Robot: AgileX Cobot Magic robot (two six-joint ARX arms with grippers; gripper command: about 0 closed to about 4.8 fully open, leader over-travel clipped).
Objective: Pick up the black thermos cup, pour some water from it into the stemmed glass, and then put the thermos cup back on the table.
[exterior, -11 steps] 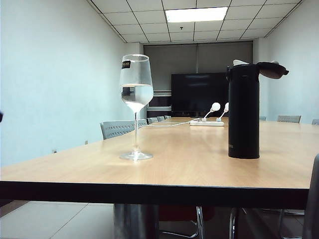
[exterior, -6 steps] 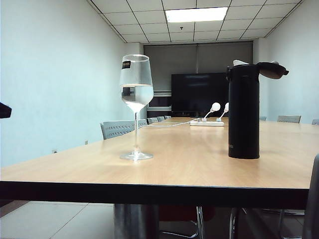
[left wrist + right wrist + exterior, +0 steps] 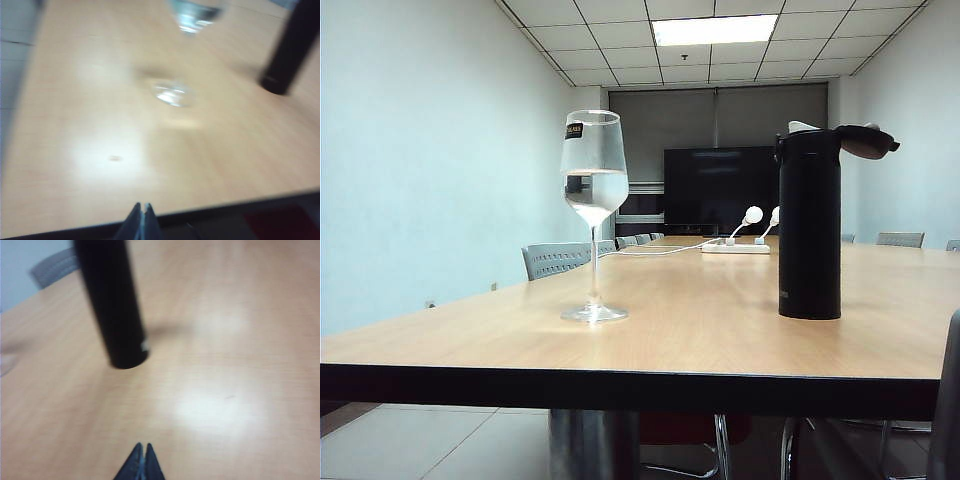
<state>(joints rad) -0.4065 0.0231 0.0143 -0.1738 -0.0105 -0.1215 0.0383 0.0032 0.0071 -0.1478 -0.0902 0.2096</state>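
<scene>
1. The table (image 3: 700,330), a long light wood-grain surface with a dark front edge, fills the lower half of the exterior view and runs back toward a dark screen (image 3: 720,185) on the far wall.
2. The black thermos cup (image 3: 809,225) stands upright on the table at right of centre in the exterior view, its flip lid hinged open and a whitish spout at the top.
3. The stemmed glass (image 3: 593,200) stands upright at left of centre, well apart from the thermos cup, water filling the lower part of its bowl and a small black label near the rim.
4. A white power strip (image 3: 735,247) lies farther back on the table, between the 2 vessels in the frame.
5. The left gripper (image 3: 142,220) hangs at the table's front edge, fingers pressed together, holding nothing.
6. The right gripper (image 3: 139,460) hovers over bare wood near the thermos cup, fingers likewise closed and empty.
</scene>
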